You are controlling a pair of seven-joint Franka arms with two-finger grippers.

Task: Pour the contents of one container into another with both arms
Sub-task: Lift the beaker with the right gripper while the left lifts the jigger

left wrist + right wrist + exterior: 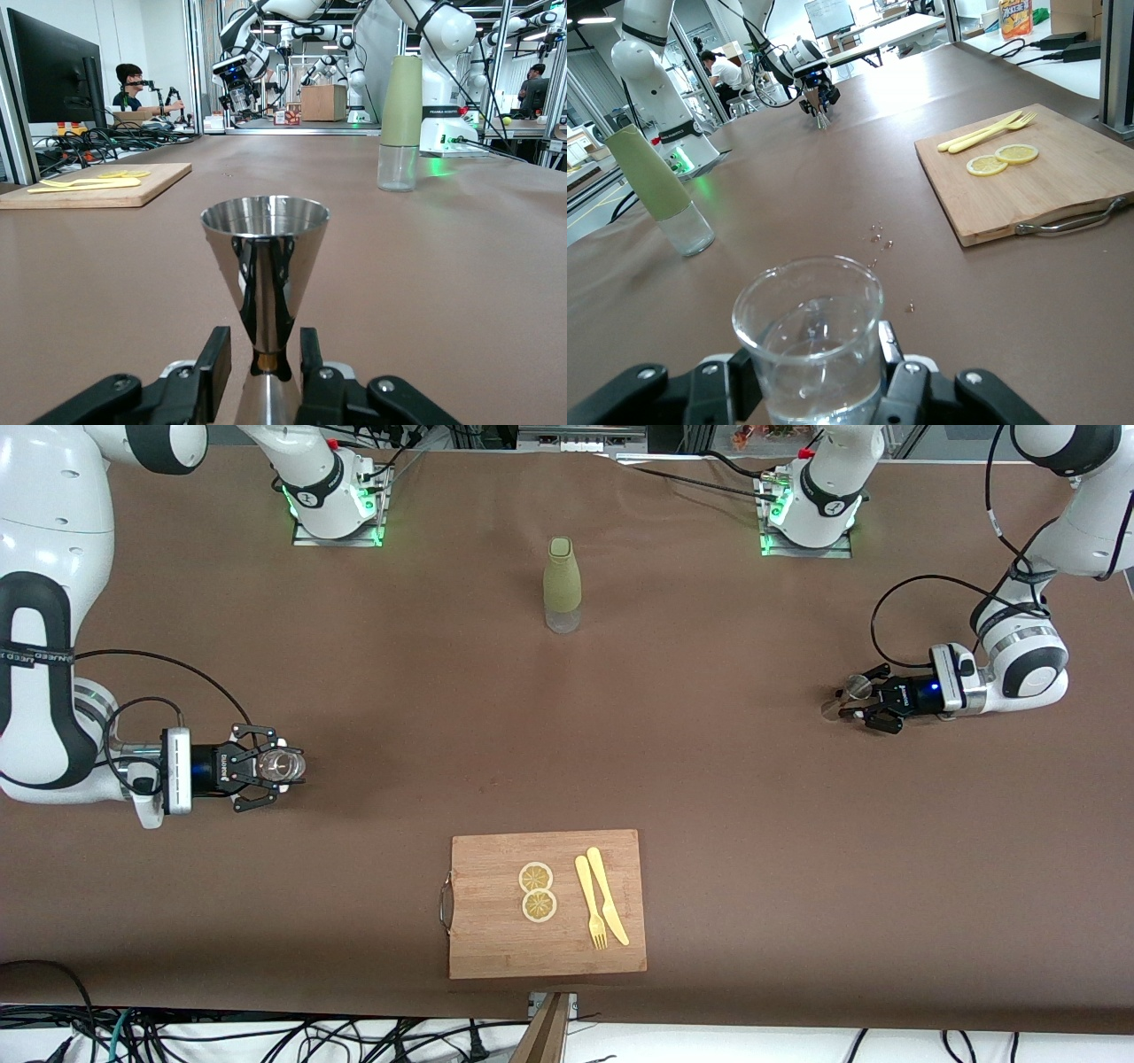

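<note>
While my right gripper [282, 766] clamps the upright glass cup [283, 763] near the tabletop's right-arm edge, my left gripper [852, 701] straddles the jigger's [856, 687] waist, grip uncertain, near the left-arm edge: well apart.

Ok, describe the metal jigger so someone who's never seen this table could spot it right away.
Start at the tall green bottle mid-table and go toward the left arm's end. There the left gripper has its fingers either side of the jigger. It is the only shiny silver, hourglass-shaped cup; the other gripper's cup is clear glass.
</note>
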